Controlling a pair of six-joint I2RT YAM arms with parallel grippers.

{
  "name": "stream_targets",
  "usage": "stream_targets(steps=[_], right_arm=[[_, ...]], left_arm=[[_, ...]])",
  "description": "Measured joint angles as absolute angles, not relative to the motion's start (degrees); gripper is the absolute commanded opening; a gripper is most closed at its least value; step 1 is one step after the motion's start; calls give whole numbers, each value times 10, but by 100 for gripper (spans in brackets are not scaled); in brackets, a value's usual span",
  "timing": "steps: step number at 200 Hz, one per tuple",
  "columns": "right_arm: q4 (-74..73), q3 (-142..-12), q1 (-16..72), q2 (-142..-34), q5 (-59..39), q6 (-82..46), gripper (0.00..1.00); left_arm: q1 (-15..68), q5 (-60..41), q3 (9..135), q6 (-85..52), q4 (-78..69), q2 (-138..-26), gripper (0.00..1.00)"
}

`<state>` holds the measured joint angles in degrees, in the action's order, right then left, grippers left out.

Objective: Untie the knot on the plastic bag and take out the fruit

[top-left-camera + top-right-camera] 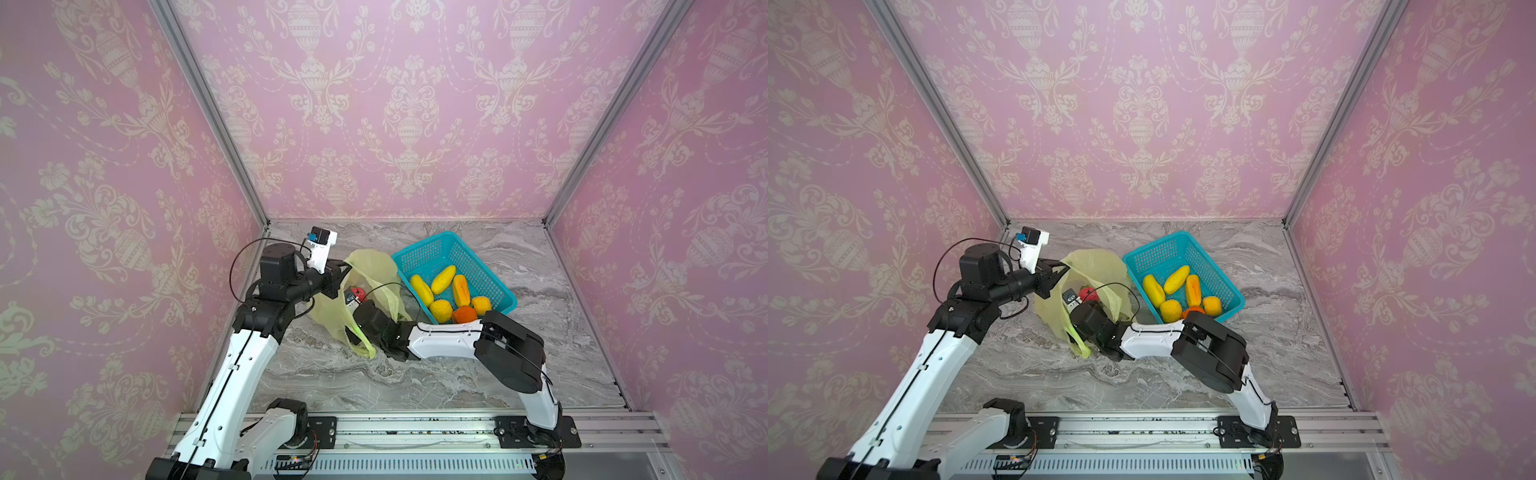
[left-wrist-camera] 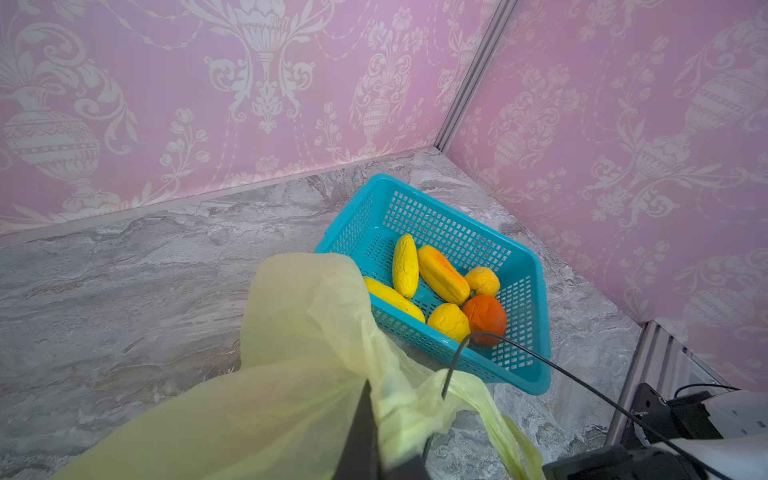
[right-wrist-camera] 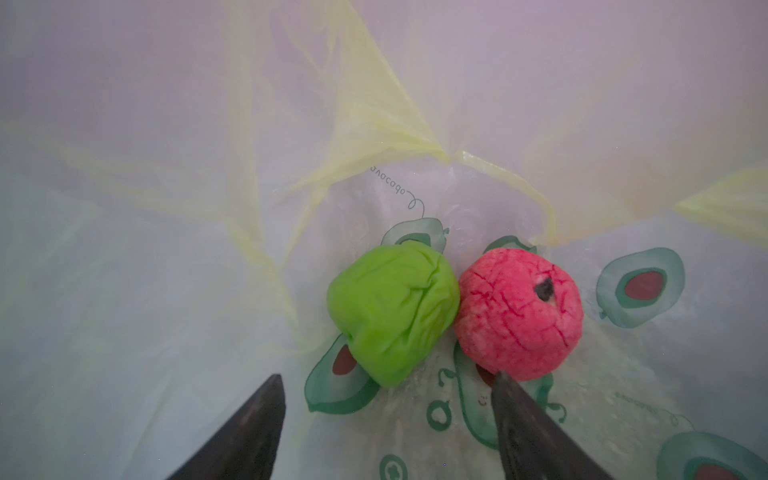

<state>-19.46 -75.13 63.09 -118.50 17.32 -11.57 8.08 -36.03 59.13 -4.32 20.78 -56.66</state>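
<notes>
Nearest the rail, a loose yellow-green handle loop (image 1: 368, 351) of the bag lay on the grey marbled tabletop (image 1: 415, 374), beside the right arm's wrist. Just beyond it, the right gripper (image 3: 386, 380) reached inside the thin, translucent yellow-green plastic bag (image 1: 370, 264) printed with avocado pictures. Its two dark fingers stood wide apart and held nothing. One tip sat at the edge of the pink-red fruit; whether it touched could not be told.

The bag held two pieces, touching side by side on its floor: a wrinkled round green fruit (image 3: 390, 311) and a cracked round pink-red fruit (image 3: 519, 316). Only the pink-red one showed in both top views.

At the bag's far left rim, the left gripper (image 1: 344, 268) was pinched tight on a fold of the plastic, holding the mouth raised and open.

Further back, to the right and just beside the bag, stood the rectangular teal mesh basket (image 1: 424, 253). It held six pieces:
- two yellow oblong fruits (image 1: 421, 289) (image 1: 443, 279)
- one orange-yellow oblong fruit (image 1: 461, 290)
- one round yellow fruit (image 1: 440, 311)
- one round orange fruit (image 1: 464, 314)
- one smaller round yellow-orange fruit (image 1: 481, 305)

In the left wrist view the bag's edge covered part of one yellow oblong fruit.

In all there were two containers and eight fruits. Pink patterned walls (image 1: 415, 104) closed the scene behind.
</notes>
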Motion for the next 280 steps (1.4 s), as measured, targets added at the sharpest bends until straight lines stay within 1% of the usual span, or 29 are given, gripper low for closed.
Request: stream_targets(steps=[19, 42, 58, 103, 147, 187, 199, 213, 241, 263, 280], right_arm=[[-209, -753, 628, -1197, 174, -136, 79], [-237, -740, 622, -1200, 174, -161, 75], [-256, -723, 613, -1200, 181, -180, 76], [-260, -673, 588, -1183, 257, -196, 81], [-246, -666, 588, -1177, 316, -198, 79], [-230, -670, 583, -1177, 354, -193, 88], [-234, -675, 580, -1179, 354, -184, 92], [-246, -684, 577, -1184, 345, -169, 93], [-272, -709, 573, -1214, 304, -147, 88], [-295, -717, 574, -1238, 266, -135, 79], [-313, -713, 573, -1247, 236, -128, 77]], left_arm=[[81, -386, 586, -46, 198, -560, 5], [84, -411, 580, -51, 186, -554, 5], [85, -422, 578, -52, 180, -550, 5], [85, -438, 578, -54, 171, -549, 5], [89, -450, 575, -55, 166, -547, 5], [89, -468, 571, -56, 159, -545, 7], [89, -480, 569, -58, 151, -545, 7], [92, -495, 566, -63, 141, -545, 7], [101, -524, 563, -70, 129, -546, 7], [105, -542, 562, -71, 126, -551, 7], [108, -552, 562, -74, 123, -557, 8]])
